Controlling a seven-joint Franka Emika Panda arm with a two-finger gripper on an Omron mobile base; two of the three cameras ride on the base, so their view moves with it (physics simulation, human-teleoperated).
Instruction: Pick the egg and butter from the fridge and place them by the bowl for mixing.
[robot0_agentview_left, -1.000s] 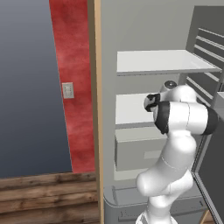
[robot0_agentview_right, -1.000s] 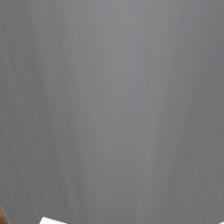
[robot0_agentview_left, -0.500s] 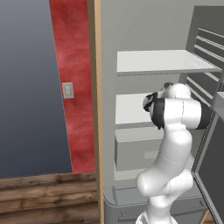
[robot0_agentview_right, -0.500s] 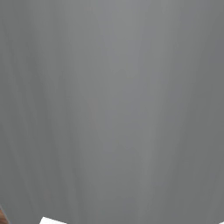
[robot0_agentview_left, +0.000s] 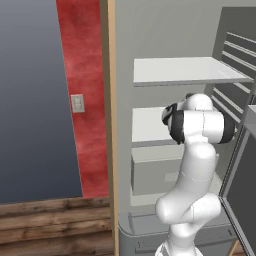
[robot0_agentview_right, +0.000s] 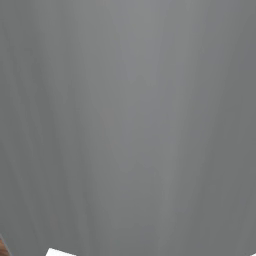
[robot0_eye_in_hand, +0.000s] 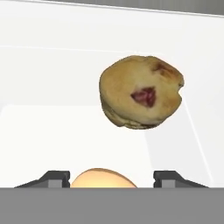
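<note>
White shelf (robot0_eye_in_hand: 52, 131) | egg (robot0_eye_in_hand: 103, 178) between jaws, grip unclear | muffin (robot0_eye_in_hand: 140, 92) just beyond

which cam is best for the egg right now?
Hand view. The egg sits low in frame between the gripper fingertips, a muffin behind it. In the left base view the arm reaches into the fridge and blocks it; the right base view is blank grey.
</note>
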